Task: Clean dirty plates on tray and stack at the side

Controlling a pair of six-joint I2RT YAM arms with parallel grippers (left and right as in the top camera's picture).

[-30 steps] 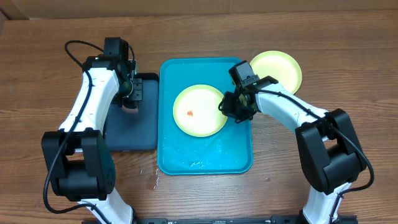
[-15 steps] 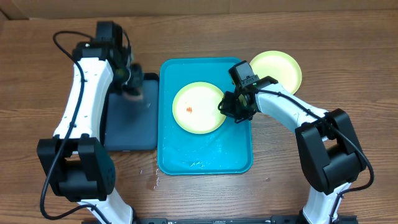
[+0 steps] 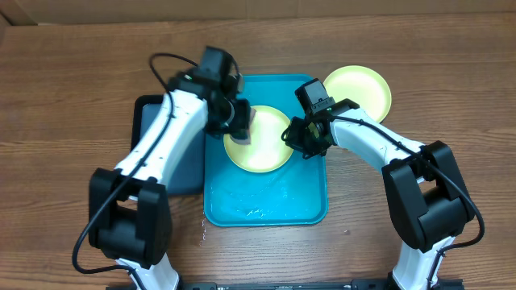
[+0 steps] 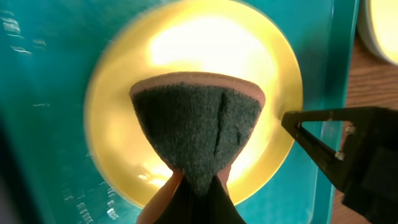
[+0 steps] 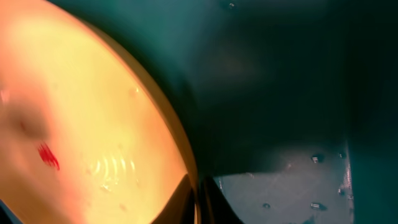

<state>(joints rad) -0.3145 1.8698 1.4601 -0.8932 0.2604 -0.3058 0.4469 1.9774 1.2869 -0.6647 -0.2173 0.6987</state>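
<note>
A pale yellow-green dirty plate (image 3: 270, 153) lies on the teal tray (image 3: 266, 203). My right gripper (image 3: 290, 138) is shut on the plate's right rim; the right wrist view has that rim pinched between the fingers (image 5: 198, 200). A red smear (image 5: 48, 155) marks the plate (image 5: 81, 93). My left gripper (image 3: 240, 127) hangs over the plate's left part, shut on a dark green sponge (image 4: 196, 124) with a pink edge. The sponge covers the plate's middle (image 4: 186, 50) in the left wrist view, where a right gripper finger (image 4: 311, 130) shows at the rim.
A second yellow-green plate (image 3: 360, 90) sits on the wooden table right of the tray. A dark navy tray (image 3: 161, 161) lies left of the teal one. Water beads on the teal tray's floor (image 5: 298, 186) and near its front edge.
My left arm has swung right from the dark tray to above the plate, carrying the sponge, and now hides the smear in the overhead view. The right arm has held still.
</note>
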